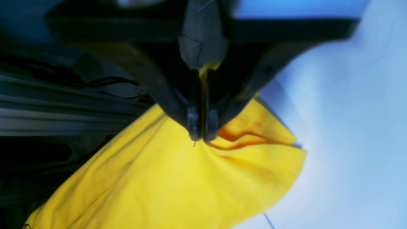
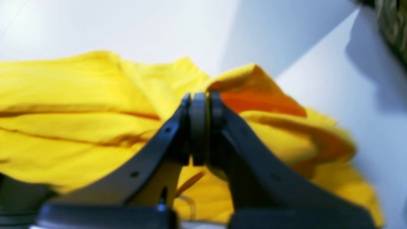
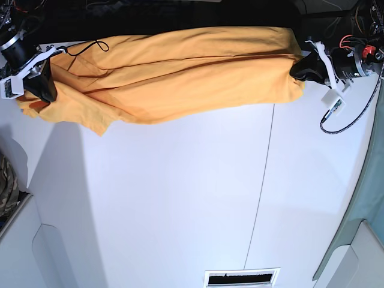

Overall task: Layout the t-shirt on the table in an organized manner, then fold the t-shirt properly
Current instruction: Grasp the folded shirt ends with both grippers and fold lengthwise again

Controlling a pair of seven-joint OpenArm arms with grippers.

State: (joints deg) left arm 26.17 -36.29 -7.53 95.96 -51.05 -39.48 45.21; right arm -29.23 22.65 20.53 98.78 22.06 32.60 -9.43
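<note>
Both pincers are clamped on the t-shirt (image 3: 180, 72): left pincer (image 1: 202, 137) one end, right pincer (image 2: 198, 101) the other. It's stretched across the worktop's (image 3: 180, 204) far edge.

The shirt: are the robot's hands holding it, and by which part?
Both hold the shirt, stretched between them. The left hand pinches one end's edge; the right hand pinches a fold at the other end.

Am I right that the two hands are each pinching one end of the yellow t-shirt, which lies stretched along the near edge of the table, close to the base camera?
Not quite. The left hand and right hand do each pinch an end of the t-shirt, but the base view shows it stretched along the far edge of the table, by the arm bases; the near part lies bare.
</note>
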